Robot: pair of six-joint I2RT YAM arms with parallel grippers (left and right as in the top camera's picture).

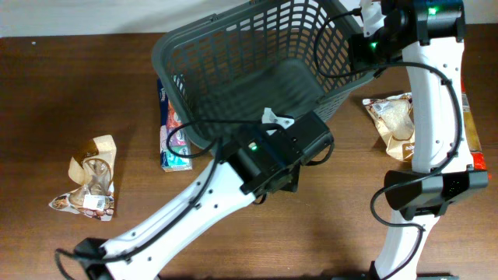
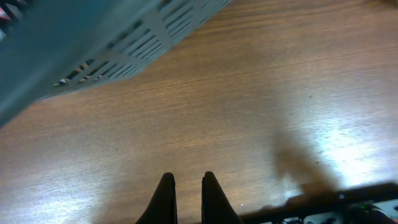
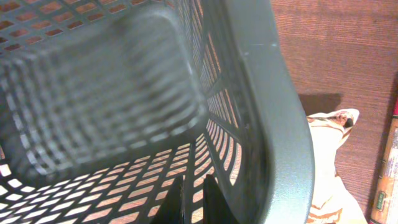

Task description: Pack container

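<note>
The dark grey slotted container (image 1: 233,54) stands tilted at the back middle of the table, and nothing shows inside it. My right gripper (image 1: 366,37) is at its right rim. In the right wrist view the fingers (image 3: 194,194) are shut in front of the container's lattice wall, just inside the thick rim (image 3: 273,93). My left gripper (image 1: 286,183) is well above the bare wood at the container's front corner. In the left wrist view its fingers (image 2: 186,190) are nearly together with nothing between them, and the container (image 2: 118,37) is at the upper left.
A brown-and-white snack bag (image 1: 93,177) lies at the left. A blue-green packet (image 1: 173,132) lies partly under the container's left side. A beige bag (image 1: 393,124) (image 3: 329,155) and an orange packet (image 1: 470,128) lie at the right.
</note>
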